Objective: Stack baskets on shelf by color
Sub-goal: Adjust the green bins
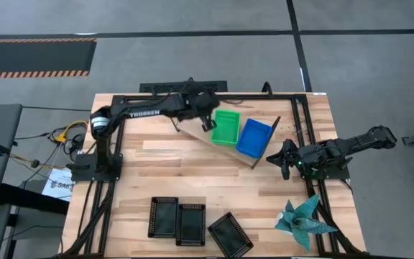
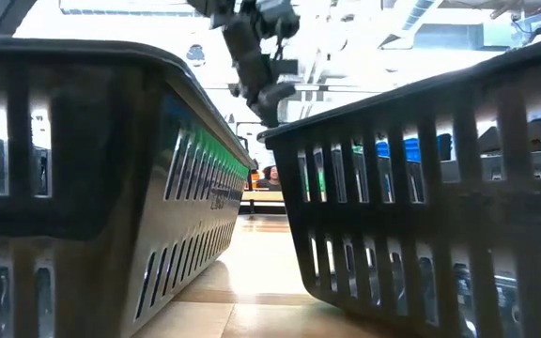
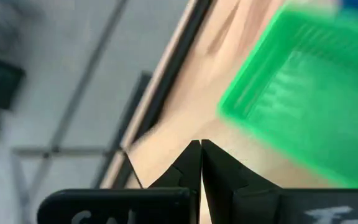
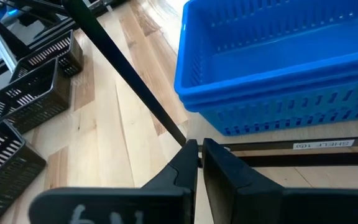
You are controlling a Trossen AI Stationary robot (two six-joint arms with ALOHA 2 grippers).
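The shelf (image 1: 192, 132), a light board with black wire ends, lies slanted at the table's far middle. On it sit green baskets (image 1: 227, 126) and, beside them, a nested stack of blue baskets (image 1: 254, 137) (image 4: 278, 68). Three black baskets (image 1: 164, 217) (image 1: 190, 224) (image 1: 230, 234) stand on their bottoms by the near edge. My left gripper (image 1: 208, 124) (image 3: 201, 144) is shut over the board, just left of the green baskets (image 3: 303, 106). My right gripper (image 1: 284, 158) (image 4: 199, 148) is slightly open, right of the shelf's blue end.
A teal spiky star (image 1: 304, 219) lies near the right near corner. The shelf's black wire frame (image 4: 123, 68) runs close past my right fingers. Two black baskets (image 2: 92, 188) (image 2: 440, 207) fill the low view. Bare wood (image 1: 192, 169) lies between shelf and black baskets.
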